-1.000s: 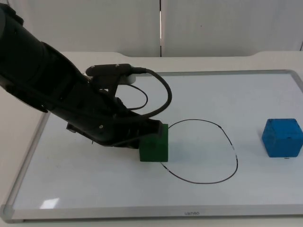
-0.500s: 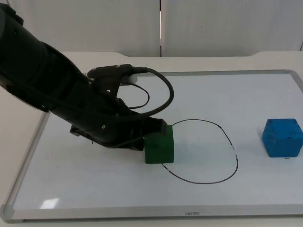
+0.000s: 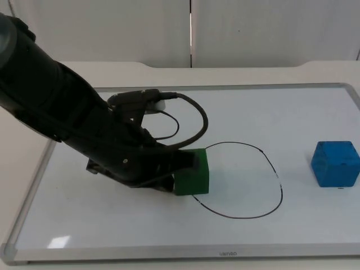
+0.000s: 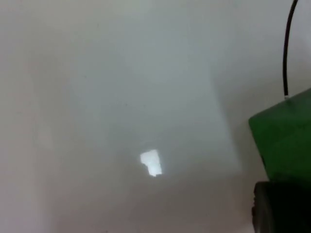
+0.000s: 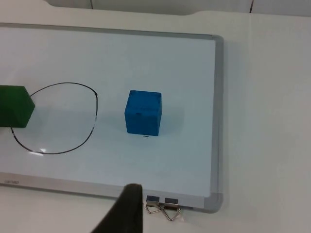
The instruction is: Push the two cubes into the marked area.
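Pressing against the green cube (image 3: 192, 173) with my left gripper (image 3: 174, 169), I have the block sitting right on the hand-drawn black outline (image 3: 242, 181) of the marked area, at that loop's edge nearest my left arm. The cube is a matte, square-edged block with slightly softened corners; in my left wrist view its flat green face (image 4: 286, 136) sits just ahead of my dark fingertip (image 4: 272, 208), and I cannot tell whether those fingers are spread or closed. The outline itself is a thin, uneven oval drawn on a smooth, glossy whiteboard (image 3: 112, 225) with a slim metal frame.

The blue cube (image 3: 336, 163) rests well apart from the outline, on the far side of it from the green one, wholly outside the loop. In my right wrist view it (image 5: 143, 112) looks like the same kind of matte block, with a faintly dimpled face. Two small wire binder clips (image 5: 163, 206) lie against the board's frame near that cube. My right arm waits off the board; one black fingertip (image 5: 124, 213) shows, and its grip state I cannot tell.
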`<state>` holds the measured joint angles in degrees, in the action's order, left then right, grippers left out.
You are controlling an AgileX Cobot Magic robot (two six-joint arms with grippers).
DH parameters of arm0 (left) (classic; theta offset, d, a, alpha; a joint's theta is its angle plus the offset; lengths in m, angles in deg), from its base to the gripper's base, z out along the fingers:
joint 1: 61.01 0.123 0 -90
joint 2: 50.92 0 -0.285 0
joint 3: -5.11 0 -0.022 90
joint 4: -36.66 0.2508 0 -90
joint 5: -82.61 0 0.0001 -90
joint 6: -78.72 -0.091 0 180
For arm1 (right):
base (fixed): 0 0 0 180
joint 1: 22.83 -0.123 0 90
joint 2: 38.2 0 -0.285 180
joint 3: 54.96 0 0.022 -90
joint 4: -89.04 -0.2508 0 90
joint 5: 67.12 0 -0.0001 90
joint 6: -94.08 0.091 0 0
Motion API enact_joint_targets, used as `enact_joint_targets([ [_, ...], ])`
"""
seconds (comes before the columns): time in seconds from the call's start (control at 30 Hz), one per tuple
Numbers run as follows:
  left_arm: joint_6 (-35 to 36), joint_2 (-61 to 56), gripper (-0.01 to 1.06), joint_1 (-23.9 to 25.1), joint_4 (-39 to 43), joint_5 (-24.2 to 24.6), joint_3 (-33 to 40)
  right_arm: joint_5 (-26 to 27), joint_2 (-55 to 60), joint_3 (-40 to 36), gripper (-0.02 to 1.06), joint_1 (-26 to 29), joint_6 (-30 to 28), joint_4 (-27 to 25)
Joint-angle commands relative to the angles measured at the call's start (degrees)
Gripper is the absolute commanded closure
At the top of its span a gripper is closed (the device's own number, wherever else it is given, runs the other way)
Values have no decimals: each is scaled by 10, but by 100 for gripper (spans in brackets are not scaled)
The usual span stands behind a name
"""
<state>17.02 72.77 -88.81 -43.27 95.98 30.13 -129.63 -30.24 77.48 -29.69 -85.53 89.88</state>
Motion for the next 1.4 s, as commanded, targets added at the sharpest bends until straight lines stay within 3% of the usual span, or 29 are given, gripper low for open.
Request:
enact_joint_targets([
  [0.0, 3, 0, 105, -3, -12, 7, -2, 7, -2, -2, -1, 2, -1, 2],
  [0.47, -10, 0, 105, -12, -33, 13, -2, 7, -2, -2, -1, 2, -4, 3],
  [0.83, -13, 0, 105, -37, -34, -36, -2, 7, -2, -2, -1, 2, -4, 3],
  [1.37, -23, 0, 105, -37, -31, -34, -35, 7, -2, -2, -1, 2, -4, 3],
])
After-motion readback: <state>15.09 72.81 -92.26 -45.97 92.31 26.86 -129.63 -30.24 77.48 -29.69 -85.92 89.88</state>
